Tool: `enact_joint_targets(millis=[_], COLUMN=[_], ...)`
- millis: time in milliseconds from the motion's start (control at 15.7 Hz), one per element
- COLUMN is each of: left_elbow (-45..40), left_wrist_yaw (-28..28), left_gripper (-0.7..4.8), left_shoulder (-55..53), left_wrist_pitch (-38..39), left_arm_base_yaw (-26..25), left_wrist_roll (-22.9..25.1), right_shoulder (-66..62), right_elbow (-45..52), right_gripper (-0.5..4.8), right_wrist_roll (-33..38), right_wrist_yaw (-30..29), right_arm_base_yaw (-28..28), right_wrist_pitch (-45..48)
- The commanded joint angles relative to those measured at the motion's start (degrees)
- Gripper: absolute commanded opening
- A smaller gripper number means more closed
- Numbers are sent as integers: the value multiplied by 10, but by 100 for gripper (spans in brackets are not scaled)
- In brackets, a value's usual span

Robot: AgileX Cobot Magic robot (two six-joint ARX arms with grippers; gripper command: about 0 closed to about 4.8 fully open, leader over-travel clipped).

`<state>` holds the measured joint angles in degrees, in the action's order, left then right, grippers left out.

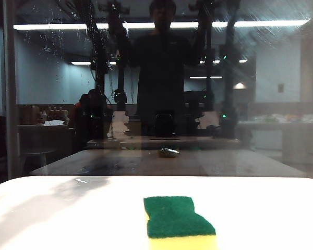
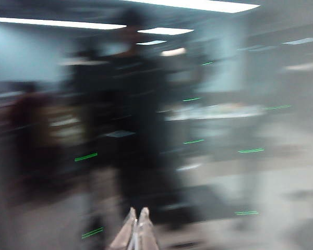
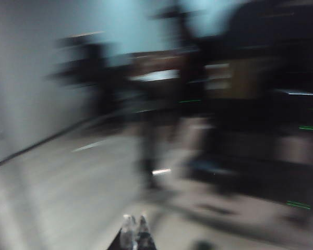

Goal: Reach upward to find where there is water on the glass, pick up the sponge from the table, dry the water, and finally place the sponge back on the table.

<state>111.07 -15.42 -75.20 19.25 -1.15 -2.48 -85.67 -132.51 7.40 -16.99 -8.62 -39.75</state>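
Note:
The sponge (image 1: 178, 221), yellow foam with its green layer facing up, lies on the white table (image 1: 68, 208) near the front edge. Behind the table stands the dark glass (image 1: 52, 109) with a grey frame strip (image 1: 10, 94) on its left. Fine whitish droplets and drip streaks of water (image 1: 53, 39) speckle the glass high on the left. My left gripper (image 2: 137, 214) is shut and empty in its blurred wrist view, pointing at dim reflections. My right gripper (image 3: 134, 220) is also shut and empty, its view equally blurred. In the exterior view, both arms show only as raised dark reflections.
The glass mirrors a standing person (image 1: 161, 67), a dim grey-brown tabletop (image 1: 146, 165) and long bright ceiling light strips (image 1: 261, 23). Faint diagonal smears cross the upper right of the pane. The white table spreads wide on both sides of the sponge.

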Motion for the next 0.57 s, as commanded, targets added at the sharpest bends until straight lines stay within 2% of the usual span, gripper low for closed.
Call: enact_joint_targets(millis=[64,191,318,446,573], left_elbow=[3,3,3,3,3], left_wrist_yaw=[108,116,115,86,30], left_gripper=[-5,-5,-5,-5,-5], left_shoulder=[2,2,2,2,2], left_wrist_pitch=[32,44,53,65,80], left_arm_base_yaw=[0,0,0,0,0], left_wrist_roll=[54,85,85,85,85], right_shoulder=[2,2,3,2,2], right_elbow=[-3,-3,-3,-3,-3], right_gripper=[-6,-6,-6,-6,-6], right_wrist_roll=[-22,-69,-75,-75,-75], right_wrist_yaw=[98,139,160,160,158], right_arm_base_yaw=[0,0,0,0,0], right_wrist_pitch=[10,7,-4,-19,-25])
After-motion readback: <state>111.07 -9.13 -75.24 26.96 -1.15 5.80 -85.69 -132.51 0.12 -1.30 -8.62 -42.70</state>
